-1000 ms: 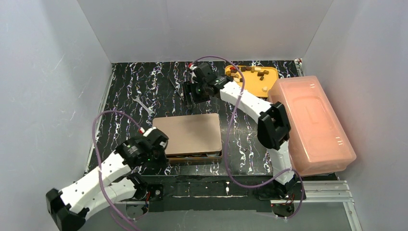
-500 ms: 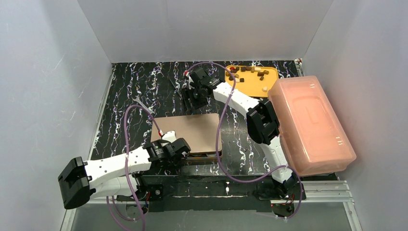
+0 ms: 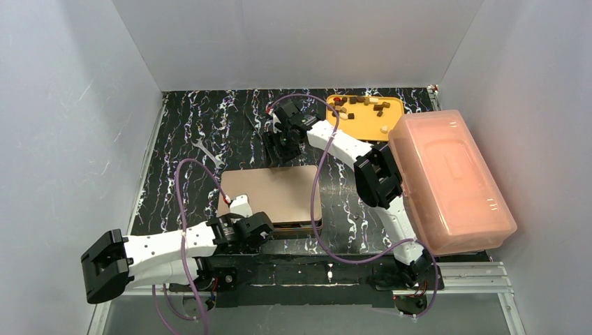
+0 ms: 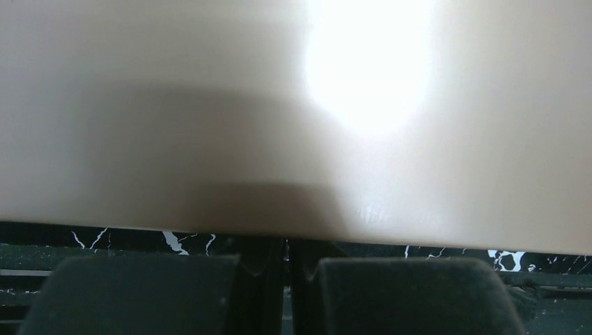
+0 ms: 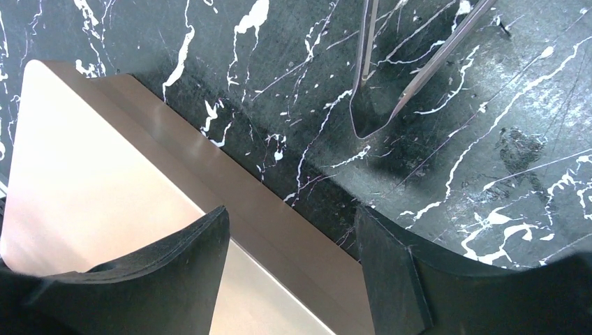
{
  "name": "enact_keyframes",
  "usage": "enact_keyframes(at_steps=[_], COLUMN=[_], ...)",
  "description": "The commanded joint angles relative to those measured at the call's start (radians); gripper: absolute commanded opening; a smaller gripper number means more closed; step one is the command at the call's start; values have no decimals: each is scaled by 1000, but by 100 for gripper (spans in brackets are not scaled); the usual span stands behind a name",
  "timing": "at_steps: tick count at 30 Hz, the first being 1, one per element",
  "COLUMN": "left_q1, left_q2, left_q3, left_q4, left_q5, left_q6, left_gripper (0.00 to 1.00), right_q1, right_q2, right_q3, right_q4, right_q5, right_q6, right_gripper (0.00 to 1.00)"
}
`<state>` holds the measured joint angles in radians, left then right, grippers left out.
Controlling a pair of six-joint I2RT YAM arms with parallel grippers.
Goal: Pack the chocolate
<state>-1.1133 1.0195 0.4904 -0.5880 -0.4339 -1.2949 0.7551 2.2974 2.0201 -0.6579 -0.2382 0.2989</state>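
The left arm has dropped low and swung flat along the near edge of the tabletop (image 3: 188, 181). A second ago its left claw (image 3: 253, 230) sat at the lid's near-left corner; it is now pressed up against the lid's near edge. In the left wrist view the two fingers lie together with only a thin line between them and nothing gripped. The copper-brown lid (image 3: 276, 192) has barely shifted, so it looks more nudged and squared up than lifted.

The right claw (image 3: 283, 146) has eased in from the far side. Its wrist view shows the fingers apart and straddling the lid's far edge, one over the lid and one over bare tabletop, gripping nothing. A pair of tongs (image 5: 441, 60) lies just beyond it. Both arms seem to be working on the lid, not the sweets, so I judge this a closing or seating step.

The chocolate (image 3: 363, 105) sits scattered on the orange tray (image 3: 359, 125) at the far right, well apart from both claws. The big pink box (image 3: 450, 178) lies beside the tray.

The lid hides whatever lies in the box beneath it, of which only a dark sliver shows. The left wrist view is almost all blurred, glaring lid. Whether the left claw touches the lid or the box rim cannot be told.
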Motion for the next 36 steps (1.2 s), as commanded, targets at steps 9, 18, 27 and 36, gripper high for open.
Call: enact_keyframes(at_steps=[9, 18, 27, 36], left_q1=[-5, 43, 44, 44], left_q2=[-35, -19, -81, -116], left_q3=[-48, -53, 13, 136], left_q4=[56, 111, -7, -173], left_q5=[-143, -103, 25, 146], left_q6=[-43, 13, 132, 293], left_gripper=[0, 0, 0, 0], right_q1=[21, 24, 21, 9], right_q2=[-39, -92, -94, -74], right_q3=[-33, -98, -74, -19], right_q4=[-13, 4, -7, -24], right_q5=[-46, -39, -12, -1], right_q6=[-24, -38, -52, -50], right_gripper=[73, 73, 76, 77])
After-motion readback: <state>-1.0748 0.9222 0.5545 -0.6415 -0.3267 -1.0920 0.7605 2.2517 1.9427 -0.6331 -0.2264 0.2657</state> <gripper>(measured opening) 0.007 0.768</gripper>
